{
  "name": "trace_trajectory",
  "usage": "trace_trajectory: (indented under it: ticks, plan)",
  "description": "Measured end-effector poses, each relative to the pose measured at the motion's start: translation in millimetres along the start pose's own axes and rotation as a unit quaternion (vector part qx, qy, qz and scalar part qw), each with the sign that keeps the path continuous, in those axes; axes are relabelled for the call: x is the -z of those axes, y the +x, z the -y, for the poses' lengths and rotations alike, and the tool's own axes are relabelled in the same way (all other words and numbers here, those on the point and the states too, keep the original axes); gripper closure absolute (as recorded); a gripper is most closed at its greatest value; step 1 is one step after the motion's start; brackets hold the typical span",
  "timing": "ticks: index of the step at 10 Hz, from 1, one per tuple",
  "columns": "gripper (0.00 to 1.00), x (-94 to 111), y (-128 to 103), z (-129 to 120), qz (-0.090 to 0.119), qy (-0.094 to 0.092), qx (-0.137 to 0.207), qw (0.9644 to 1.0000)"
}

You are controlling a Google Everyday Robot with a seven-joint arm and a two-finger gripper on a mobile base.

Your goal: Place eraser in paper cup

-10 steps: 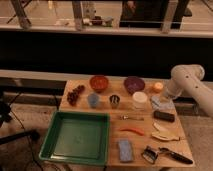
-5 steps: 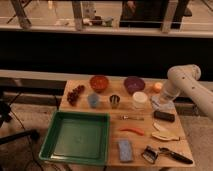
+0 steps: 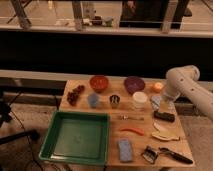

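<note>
Claw: at the end of the white arm, low over the right side of the table; it has barely moved since the earlier frames. Whether it is apart or together cannot be told.
Eraser: black block lying flat on the table just below the claw, not held; unmoved.
Cup: white, upright, just left of the claw; unmoved.
Purple bowl: up and left of the claw, behind the cup.
Orange: just above the claw, beside the arm.
Red bowl: far left of the claw, in the back row.
Metal cup: left of the white cup.
Green tray: well to the lower left of the claw, at the table's left end.
Blue pad: lower left of the claw, near the front edge.
Chili: red, below and left of the eraser.
All table items: same places as before.
</note>
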Motion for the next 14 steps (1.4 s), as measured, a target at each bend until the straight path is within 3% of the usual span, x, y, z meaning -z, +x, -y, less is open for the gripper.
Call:
trace_trajectory:
  ticks: [2, 4, 9, 11, 14]
  plan:
    - [0.20, 1.9, 2.6, -1.5, 0.007, -0.001, -0.010, 0.9999]
    - [0.20, 5.1, 11.8, 0.1, 0.028, 0.000, -0.036, 0.9990]
    - [0.20, 4.4, 33.8, 1.2, 0.066, 0.006, -0.100, 0.9928]
    - [0.20, 0.5, 33.7, -5.2, 0.063, 0.019, -0.098, 0.9930]
    - [0.20, -7.4, 32.2, -13.0, 0.041, 0.033, -0.078, 0.9956]
